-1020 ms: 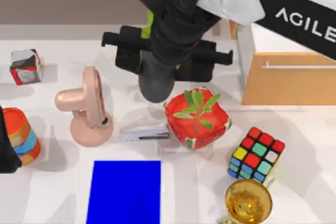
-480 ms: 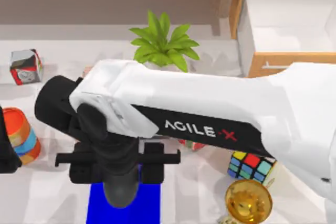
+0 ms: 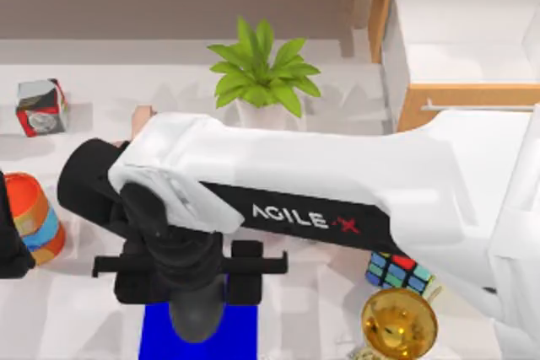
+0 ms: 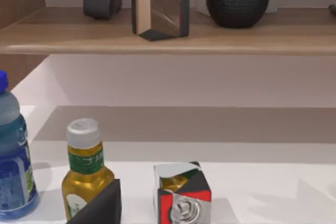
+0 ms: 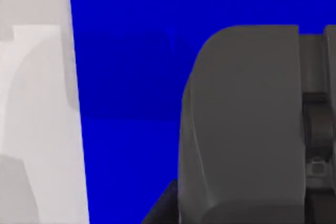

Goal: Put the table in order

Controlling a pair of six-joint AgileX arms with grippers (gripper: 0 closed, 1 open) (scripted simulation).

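Counter (image 3: 84,73) carries a blue mat (image 3: 156,339) at 6 o'clock; right pincer (image 3: 196,314) hangs over it, its opening impossible to tell; left arm sits parked at 9 o'clock.

"AGILE X" stands on the right arm (image 3: 337,200).

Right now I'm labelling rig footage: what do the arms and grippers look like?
The right arm has a glossy white shell bearing a black band with white AGILE lettering and a small red X mark. Its wrist is a matte black cylinder crossed by a flat black bar, ending in the right gripper, which holds a dark grey, rounded computer mouse. The left arm is a black shape at the top view's left edge.
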